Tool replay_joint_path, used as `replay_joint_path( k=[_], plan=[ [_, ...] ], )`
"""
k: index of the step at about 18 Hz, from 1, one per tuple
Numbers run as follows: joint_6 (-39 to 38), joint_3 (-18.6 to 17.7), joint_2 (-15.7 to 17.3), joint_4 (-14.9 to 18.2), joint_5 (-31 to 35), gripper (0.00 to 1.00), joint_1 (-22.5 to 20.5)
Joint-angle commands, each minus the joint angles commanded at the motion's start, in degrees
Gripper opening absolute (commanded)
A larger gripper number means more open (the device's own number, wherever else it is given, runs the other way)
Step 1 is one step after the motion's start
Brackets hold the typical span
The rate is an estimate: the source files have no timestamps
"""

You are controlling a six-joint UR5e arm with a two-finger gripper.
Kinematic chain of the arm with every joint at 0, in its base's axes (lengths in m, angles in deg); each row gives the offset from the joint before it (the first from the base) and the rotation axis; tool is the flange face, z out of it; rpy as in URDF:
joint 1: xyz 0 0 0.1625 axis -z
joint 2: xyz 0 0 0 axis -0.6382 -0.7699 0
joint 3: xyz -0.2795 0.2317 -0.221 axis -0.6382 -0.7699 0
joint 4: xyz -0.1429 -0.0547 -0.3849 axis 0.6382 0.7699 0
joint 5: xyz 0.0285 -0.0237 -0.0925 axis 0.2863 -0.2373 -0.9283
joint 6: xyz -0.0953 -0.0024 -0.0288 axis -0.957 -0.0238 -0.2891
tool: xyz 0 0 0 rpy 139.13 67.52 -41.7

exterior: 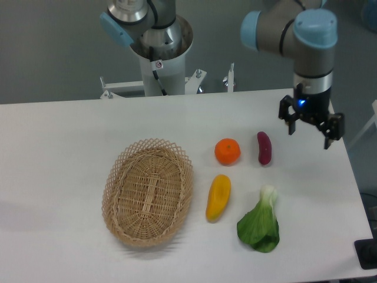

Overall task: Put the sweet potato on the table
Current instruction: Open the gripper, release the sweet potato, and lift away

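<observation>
Bok choy (259, 225); sweet potato (264, 147) beside splayed gripper (309, 138).

Dark object (366, 254) at right edge cut off, unidentifiable

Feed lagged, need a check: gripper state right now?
Gripper: open, holding nothing, beside the small dark reddish-purple sweet potato lying on the white table.
</observation>
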Motion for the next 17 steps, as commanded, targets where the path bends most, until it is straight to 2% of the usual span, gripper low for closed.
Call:
replay_joint_path(
  k=[3, 7, 12, 17],
  plan=[
    [3.6, 2.1, 0.3, 5.0, -0.1, 1.00, -1.6],
    [9.2, 3.3, 1.5, 9.6, -0.1, 1.00, -4.0],
    [19.1, 2.7, 3.1, 11.9, -0.4, 1.00, -8.0],
    [19.7, 1.7, 3.6, 11.8, -0.6, 1.00, -8.5]
  ],
)
